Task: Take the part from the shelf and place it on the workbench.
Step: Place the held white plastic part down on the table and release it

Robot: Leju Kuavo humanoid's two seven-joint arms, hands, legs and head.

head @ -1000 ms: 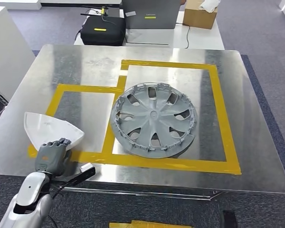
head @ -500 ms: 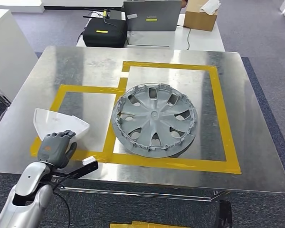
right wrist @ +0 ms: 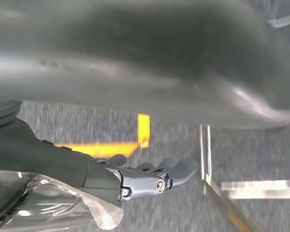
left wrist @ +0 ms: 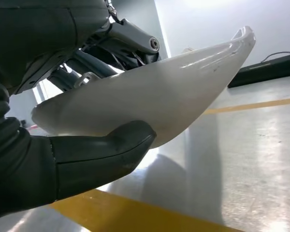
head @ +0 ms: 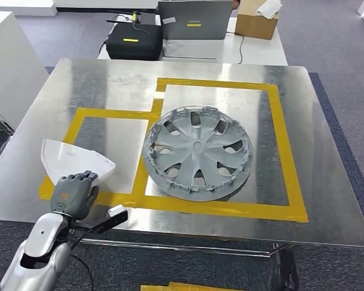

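Left hand (head: 73, 194) gripping white curved part (head: 74, 161) (glossy, tapering), right hand (right wrist: 151, 180) spread, holding nothing

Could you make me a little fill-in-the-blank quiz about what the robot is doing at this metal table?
1. The left hand holds a curved part whose colour is ____.
2. The grey wheel cover lies inside the larger rectangle marked with ____ tape.
3. The workbench has a shiny ____ top.
4. Behind the workbench, a closed black case sits beside a grey ____.

Missing words: white; yellow; metal; laptop
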